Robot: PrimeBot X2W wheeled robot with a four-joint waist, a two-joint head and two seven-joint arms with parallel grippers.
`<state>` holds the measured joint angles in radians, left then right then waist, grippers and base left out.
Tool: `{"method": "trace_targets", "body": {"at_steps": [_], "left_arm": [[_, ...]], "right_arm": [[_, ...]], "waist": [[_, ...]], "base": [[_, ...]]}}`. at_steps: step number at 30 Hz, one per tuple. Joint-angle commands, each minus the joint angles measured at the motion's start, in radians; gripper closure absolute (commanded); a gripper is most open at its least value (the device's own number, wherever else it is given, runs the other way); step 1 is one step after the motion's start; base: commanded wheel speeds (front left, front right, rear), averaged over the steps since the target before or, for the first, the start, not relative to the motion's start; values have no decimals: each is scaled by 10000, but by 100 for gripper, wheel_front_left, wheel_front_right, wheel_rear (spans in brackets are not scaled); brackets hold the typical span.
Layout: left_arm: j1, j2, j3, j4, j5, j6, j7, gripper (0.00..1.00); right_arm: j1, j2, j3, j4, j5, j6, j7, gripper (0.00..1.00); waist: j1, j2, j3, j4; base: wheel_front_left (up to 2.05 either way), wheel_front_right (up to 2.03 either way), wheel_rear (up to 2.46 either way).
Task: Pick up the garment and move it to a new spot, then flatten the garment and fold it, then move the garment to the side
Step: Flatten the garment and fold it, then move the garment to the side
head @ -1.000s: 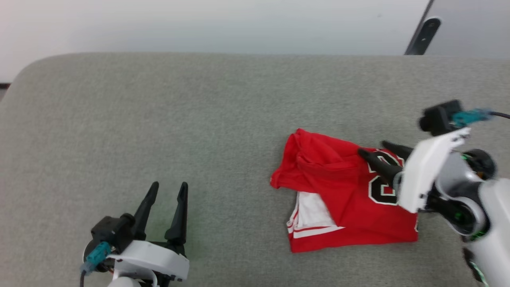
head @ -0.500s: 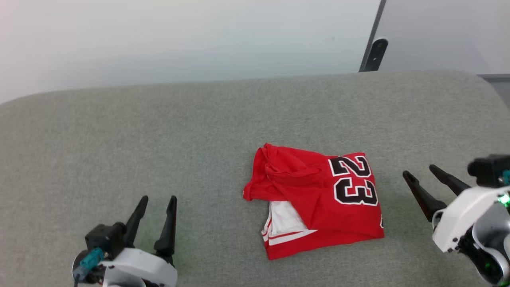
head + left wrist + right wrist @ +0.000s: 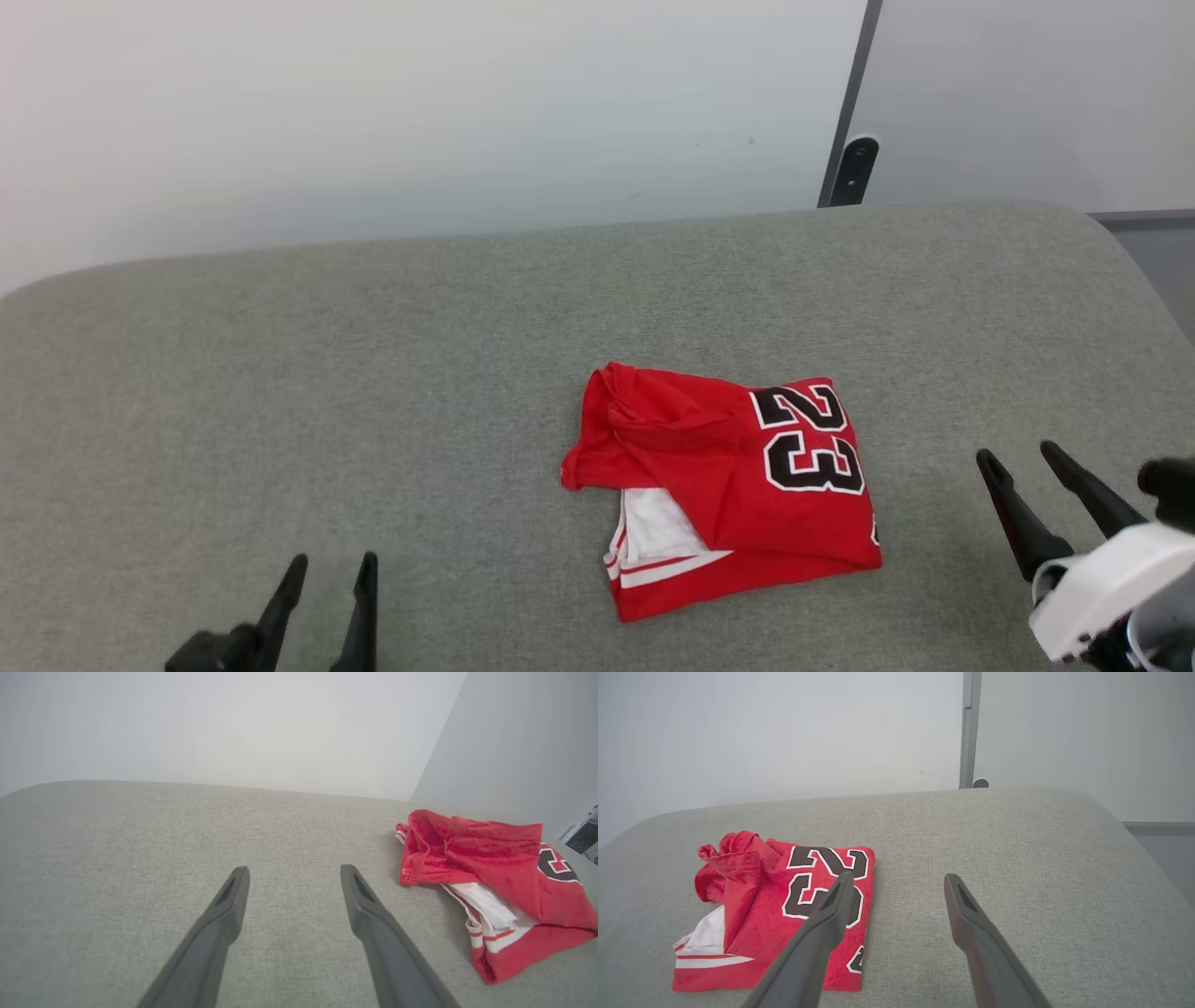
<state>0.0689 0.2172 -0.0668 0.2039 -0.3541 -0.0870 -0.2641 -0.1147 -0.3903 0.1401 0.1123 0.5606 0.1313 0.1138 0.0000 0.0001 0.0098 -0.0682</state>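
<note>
Folded red 23 jersey (image 3: 738, 485) lies free on grey counter (image 3: 373, 373); left claw (image 3: 333, 560) and right claw (image 3: 1018, 454) wide, empty, flanking jersey, so task looks near done.

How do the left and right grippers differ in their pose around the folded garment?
The left gripper stands farther from the garment than the right gripper, and they are on opposite sides of it. The left gripper points almost straight up the head view; the right gripper leans toward that view's upper left. Both have open, empty jaws, clear of the garment.
</note>
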Motion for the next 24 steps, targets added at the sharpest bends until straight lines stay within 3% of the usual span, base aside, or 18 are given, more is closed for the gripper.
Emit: {"method": "trace_targets", "body": {"at_steps": [1, 13, 24], "left_arm": [[200, 38, 18, -143, 49, 84, 8, 0], [2118, 85, 106, -2246, 153, 764, 429, 0], [2506, 89, 63, -2980, 90, 1023, 683, 0]], "right_arm": [[242, 63, -126, -83, -50, -12, -53, 0], [2006, 539, -1413, -1273, -453, -12, 203, 0], [2307, 753, -1606, -1779, -556, -12, 616, 0]], "waist": [[0, -1, -23, 63], [0, -1, -172, 291], [0, -1, -210, 399]], "base": [[0, 0, 0], [0, 0, 0], [0, 0, 0]]}}
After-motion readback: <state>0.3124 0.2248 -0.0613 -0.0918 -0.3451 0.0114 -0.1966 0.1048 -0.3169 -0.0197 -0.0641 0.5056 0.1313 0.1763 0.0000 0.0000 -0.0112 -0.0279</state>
